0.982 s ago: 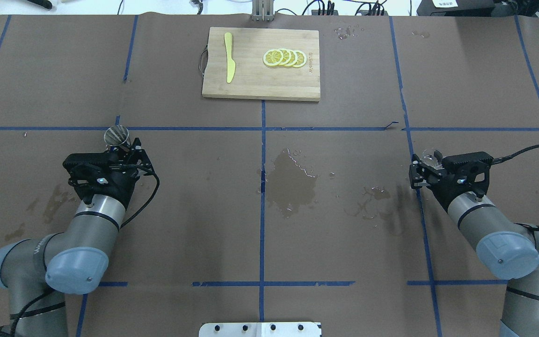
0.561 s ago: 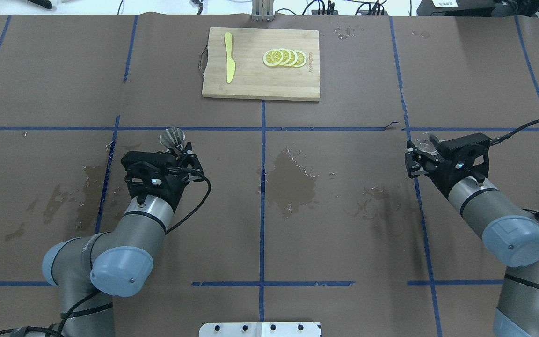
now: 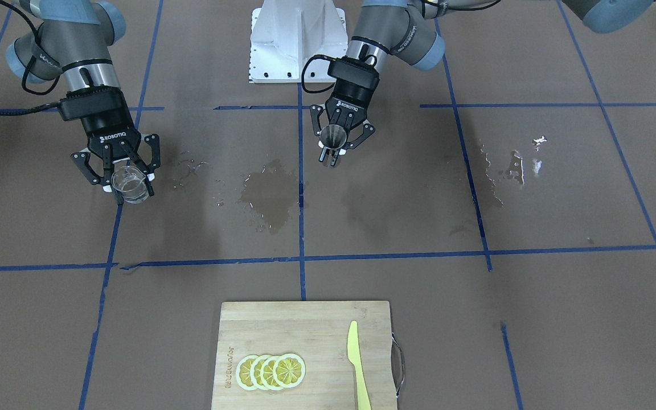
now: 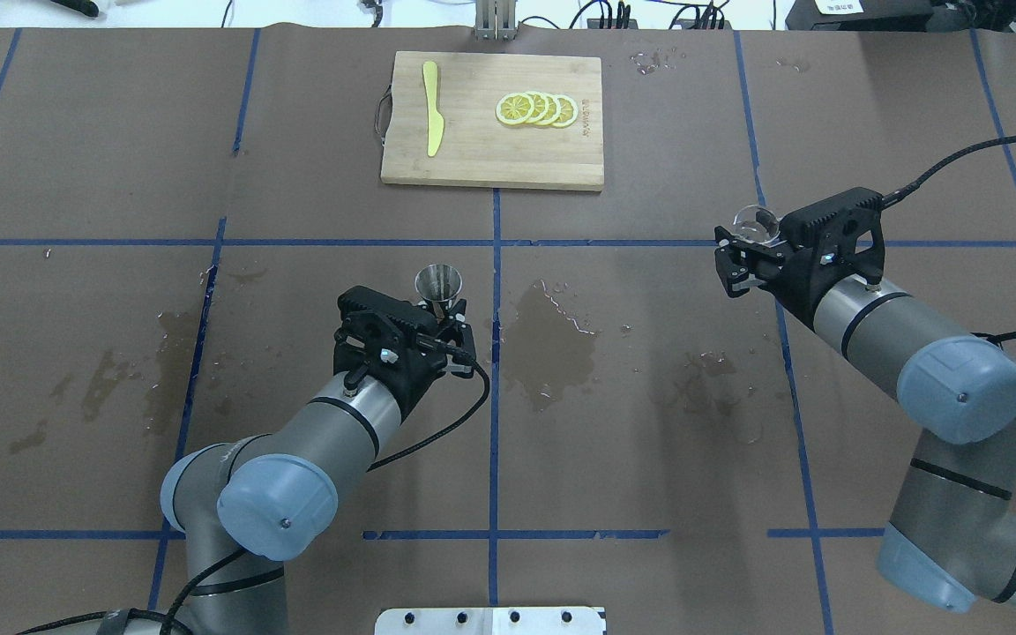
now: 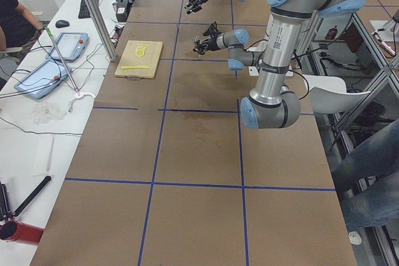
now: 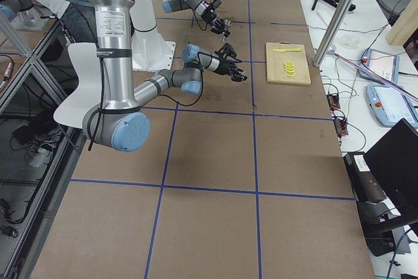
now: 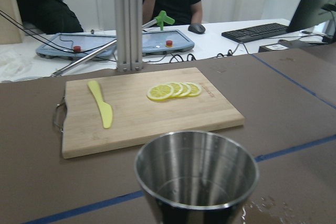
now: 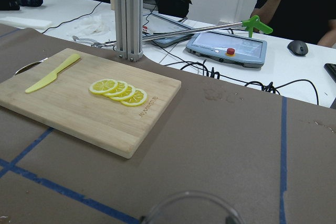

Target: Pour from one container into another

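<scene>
On the brown desk [image 4: 76, 141], seen from overhead, left to right: damp stains [image 4: 168, 353] beside the left blue tape line; left end effector [image 3: 333, 148], fingers closed on the narrow waist of the steel jigger [image 4: 437, 282]; jigger upright, mouth up, just left of the centre tape line [image 4: 495, 423]; whether its foot touches the desk cannot be told; wooden cutting board [image 4: 490, 159] at the far edge, straddling the centre line, bearing a yellow knife [image 4: 431, 119] on its left part and four overlapping lemon slices [image 4: 536, 109] on its right part; wet patch [image 4: 552, 344] just right of the centre line, between the two arms; smaller splashes [image 4: 702, 379] farther right; right end effector [image 3: 127, 183], fingers clamped round the clear glass cup [image 4: 753, 220]; cup raised above the desk near the right-hand tape line, rim uppermost, well apart from the jigger; contents of the cup not discernible.
</scene>
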Controlling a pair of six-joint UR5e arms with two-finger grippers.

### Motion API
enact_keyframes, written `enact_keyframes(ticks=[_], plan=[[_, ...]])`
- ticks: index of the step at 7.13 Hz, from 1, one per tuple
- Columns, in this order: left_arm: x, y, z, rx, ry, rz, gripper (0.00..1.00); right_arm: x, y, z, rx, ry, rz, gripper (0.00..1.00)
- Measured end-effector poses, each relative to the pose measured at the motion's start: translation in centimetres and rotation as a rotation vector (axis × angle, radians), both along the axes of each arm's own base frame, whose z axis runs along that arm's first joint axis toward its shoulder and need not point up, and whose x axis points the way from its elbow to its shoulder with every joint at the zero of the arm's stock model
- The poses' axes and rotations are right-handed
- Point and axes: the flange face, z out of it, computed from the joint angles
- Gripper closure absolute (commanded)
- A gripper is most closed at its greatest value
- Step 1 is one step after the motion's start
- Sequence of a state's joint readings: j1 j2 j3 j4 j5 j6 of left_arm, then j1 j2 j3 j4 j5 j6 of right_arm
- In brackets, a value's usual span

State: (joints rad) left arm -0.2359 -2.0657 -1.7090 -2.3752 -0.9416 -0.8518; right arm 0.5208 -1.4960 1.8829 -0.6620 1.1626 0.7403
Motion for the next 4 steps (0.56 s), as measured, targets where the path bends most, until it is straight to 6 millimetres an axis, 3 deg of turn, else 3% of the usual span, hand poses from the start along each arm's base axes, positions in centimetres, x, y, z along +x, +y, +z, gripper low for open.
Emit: enact_keyframes(ticks=[2,4], plan=[[1.4,0.4,-1.9,0.019,0.007,0.083,1.00,-0.7,-0.8,-1.9,0.083,0.104,-0.048,1.00],[1.7,0.6,-3.2,0.058,0.019,0.161,1.00,-2.7,-1.5,-5.7,0.111,0.184,-0.112,1.00]])
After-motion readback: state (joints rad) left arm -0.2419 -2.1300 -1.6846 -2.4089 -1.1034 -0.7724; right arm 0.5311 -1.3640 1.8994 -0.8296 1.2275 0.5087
